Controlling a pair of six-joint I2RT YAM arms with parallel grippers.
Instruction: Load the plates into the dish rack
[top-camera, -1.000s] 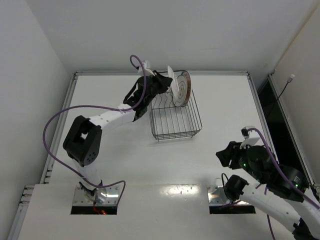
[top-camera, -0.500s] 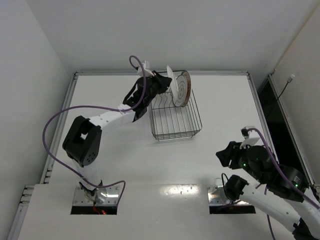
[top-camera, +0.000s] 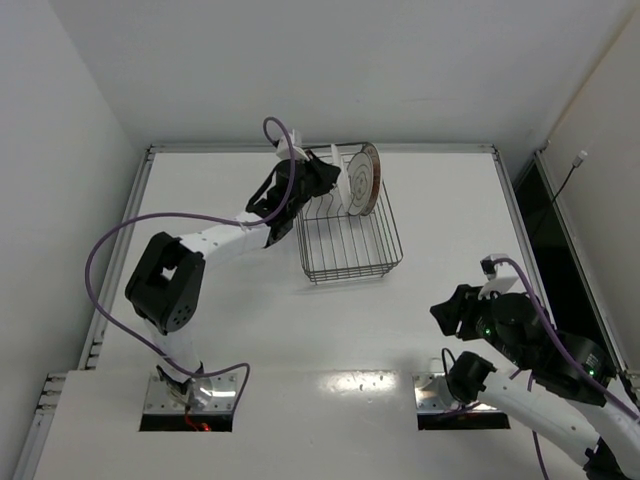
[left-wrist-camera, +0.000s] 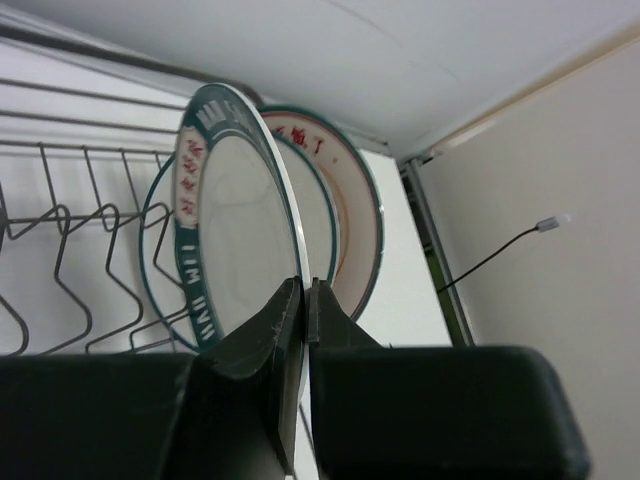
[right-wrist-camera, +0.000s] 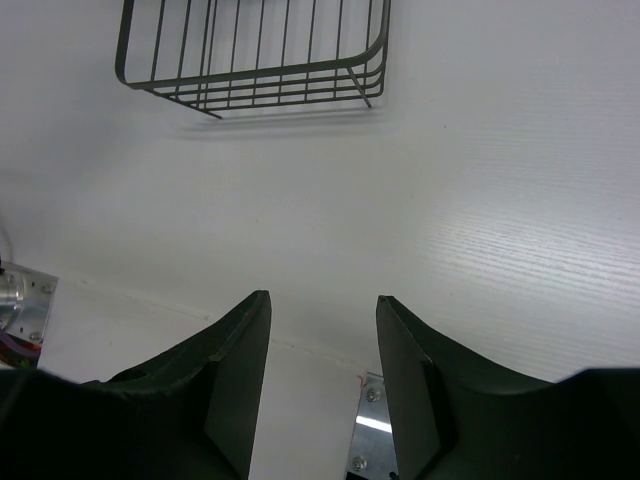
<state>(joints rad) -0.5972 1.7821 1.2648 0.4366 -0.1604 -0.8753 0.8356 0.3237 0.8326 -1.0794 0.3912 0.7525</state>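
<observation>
The left gripper (left-wrist-camera: 304, 292) is clamped on the lower rim of the dark-rimmed plate (left-wrist-camera: 235, 230), one finger on each face. The plate stands on edge, nearly upright, leaning a little. It is over the far left part of the dish rack (top-camera: 352, 243), with the wire tines (left-wrist-camera: 60, 270) to its left in the wrist view. Whether its bottom edge sits between tines is hidden by the fingers.

Just behind it, towards the right, two more plates stand on edge in the rack: a thin-rimmed plate (left-wrist-camera: 320, 230) close against it, then the plate with red marks (left-wrist-camera: 355, 220) near its rim. All three face roughly the same way and overlap in the wrist view.

The left arm rises from its base at the near left and bends at the elbow. Its forearm stretches far and right across the table (top-camera: 230, 320) to the rack's far left corner. The wrist is turned so the fingers point right, into the rack. A purple cable (top-camera: 110, 240) loops beside the arm.

The right gripper (right-wrist-camera: 320, 300) has its fingers apart with nothing between them. It hangs over bare table at the near right, well apart from the rack, whose near wall shows at the top of its wrist view. The right arm is folded close to its base, with the wrist aimed far and left.
</observation>
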